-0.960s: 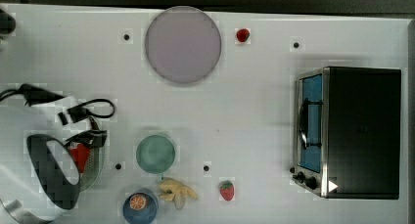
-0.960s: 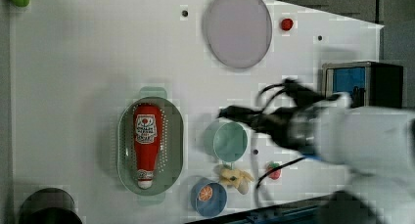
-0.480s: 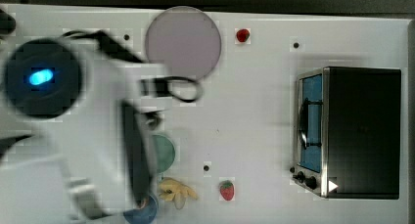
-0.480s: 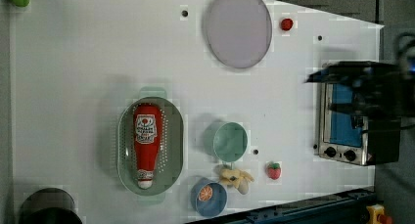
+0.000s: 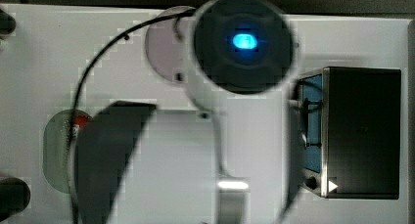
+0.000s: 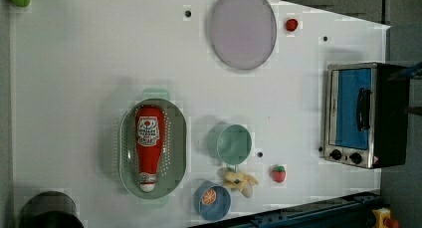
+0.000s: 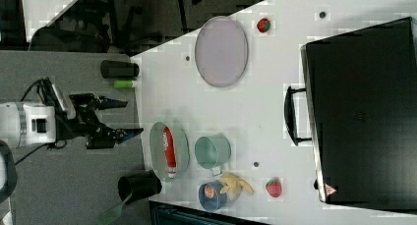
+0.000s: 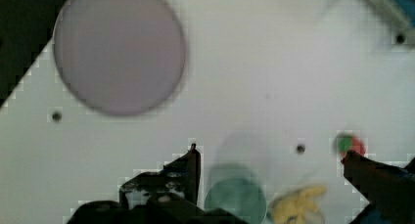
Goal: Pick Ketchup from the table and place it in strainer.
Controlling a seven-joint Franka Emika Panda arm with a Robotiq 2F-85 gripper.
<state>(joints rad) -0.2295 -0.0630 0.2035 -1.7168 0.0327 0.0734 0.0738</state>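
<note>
Red Ketchup (image 6: 148,147) is already lying inside the mint strainer (image 6: 179,143), long axis along the oval. Gripper (image 7: 118,118) hangs off the table edge in the right view, jaws wide apart and empty, with the strainer just toward the right view's right. Looks done to me.

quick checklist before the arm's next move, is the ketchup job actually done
1. Red ketchup bottle with white label lies inside the pale mint-green oval perforated strainer: ok.
2. Bottle is wholly within the strainer rim, lying flat: ok.
3. Black two-fingered gripper is open and holds nothing: ok.
4. Gripper is apart from the strainer, off to the right view's left of it: ok.
5. Round teal bowl beside the strainer is upright, not touching it: ok.
6. Strainer sits fully on the white table: ok.
</note>
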